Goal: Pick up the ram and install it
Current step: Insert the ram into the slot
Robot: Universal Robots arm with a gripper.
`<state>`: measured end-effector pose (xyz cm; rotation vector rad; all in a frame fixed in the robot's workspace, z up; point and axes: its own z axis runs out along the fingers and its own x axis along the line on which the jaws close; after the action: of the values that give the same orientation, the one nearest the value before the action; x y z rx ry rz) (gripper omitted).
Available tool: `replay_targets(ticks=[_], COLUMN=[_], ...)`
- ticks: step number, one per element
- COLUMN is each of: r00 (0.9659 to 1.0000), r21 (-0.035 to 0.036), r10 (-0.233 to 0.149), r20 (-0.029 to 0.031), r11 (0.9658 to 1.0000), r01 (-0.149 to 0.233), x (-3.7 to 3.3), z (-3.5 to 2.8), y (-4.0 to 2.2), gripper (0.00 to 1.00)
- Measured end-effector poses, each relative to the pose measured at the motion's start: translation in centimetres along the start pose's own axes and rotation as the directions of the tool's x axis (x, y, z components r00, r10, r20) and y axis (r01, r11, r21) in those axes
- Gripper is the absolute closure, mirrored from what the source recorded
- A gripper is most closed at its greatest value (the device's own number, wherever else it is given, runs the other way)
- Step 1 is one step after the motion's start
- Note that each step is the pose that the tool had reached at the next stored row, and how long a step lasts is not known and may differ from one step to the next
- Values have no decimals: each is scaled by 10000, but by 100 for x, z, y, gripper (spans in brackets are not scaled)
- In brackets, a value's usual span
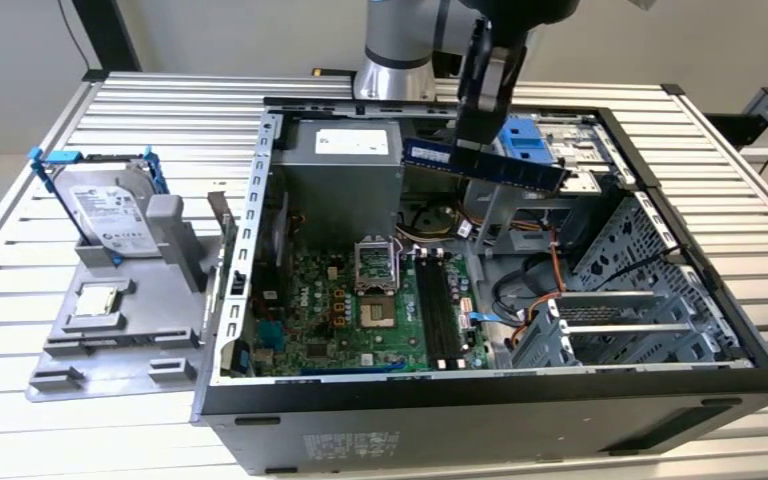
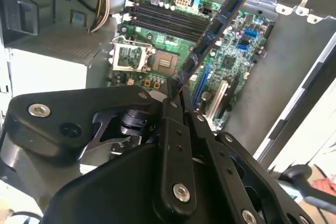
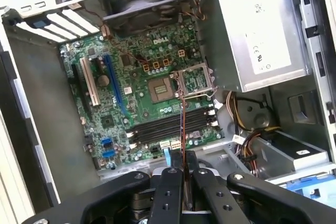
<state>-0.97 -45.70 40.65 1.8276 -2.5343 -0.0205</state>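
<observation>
My gripper (image 1: 472, 135) is shut on the ram (image 1: 491, 163), a dark blue stick held roughly level in the air above the open computer case, over its back half. In the second wrist view the ram (image 2: 215, 27) juts out from between the fingers of the gripper (image 2: 178, 95) over the green motherboard (image 2: 231, 61). In the first wrist view the ram (image 3: 182, 129) appears edge-on, crossing above the black memory slots (image 3: 168, 125), with the gripper (image 3: 184, 170) behind it. The memory slots (image 1: 438, 310) lie well below the ram, beside the CPU socket (image 1: 373, 290).
The case (image 1: 491, 400) lies on its side on a slatted metal table. Inside are a grey power supply (image 1: 344, 170), cables (image 1: 544, 290) and a drive cage (image 1: 624, 310). A silver hard drive (image 1: 107, 215) in a blue bracket stands on a grey fixture at the exterior view's left.
</observation>
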Motion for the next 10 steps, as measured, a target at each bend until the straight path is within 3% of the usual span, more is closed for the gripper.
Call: replay_targets(ticks=[5, 10], r00=[9982, 9932], r21=[-4, -8], r10=[608, 1167], r20=[12, 24], r11=[9982, 9932], r01=[-608, -1167], x=[0, 0], z=[0, 0], y=[0, 0], gripper=[100, 100])
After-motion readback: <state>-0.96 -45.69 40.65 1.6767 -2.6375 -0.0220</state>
